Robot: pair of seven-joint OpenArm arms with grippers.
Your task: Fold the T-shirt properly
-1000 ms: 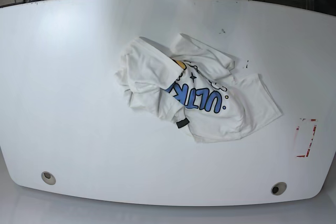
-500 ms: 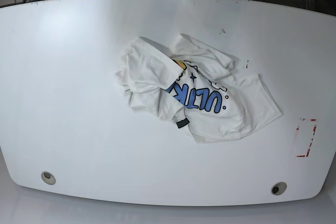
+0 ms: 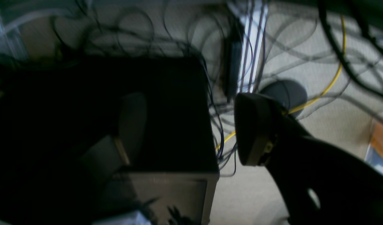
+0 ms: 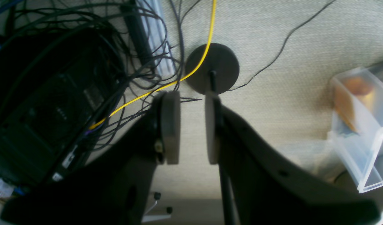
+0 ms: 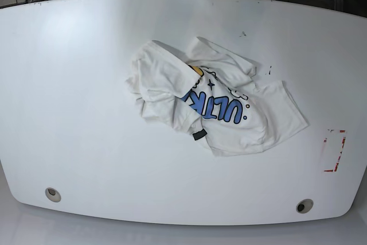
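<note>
T-shirt (image 5: 215, 101) lies crumpled on table (image 5: 86, 113), no pincer near it.

Base camera looks steeply down on the table (image 5: 69, 113); both wrist cameras face cabled floor, apparently sharing the yellow cable (image 4: 191, 72).

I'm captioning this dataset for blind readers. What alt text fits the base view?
A crumpled white cotton T-shirt with blue block lettering lies bunched near the middle of a wide white table, unfolded, its small dark neck label showing at the near edge. No robot arm is in view. A red-marked rectangle sits near the table's right edge.
</note>
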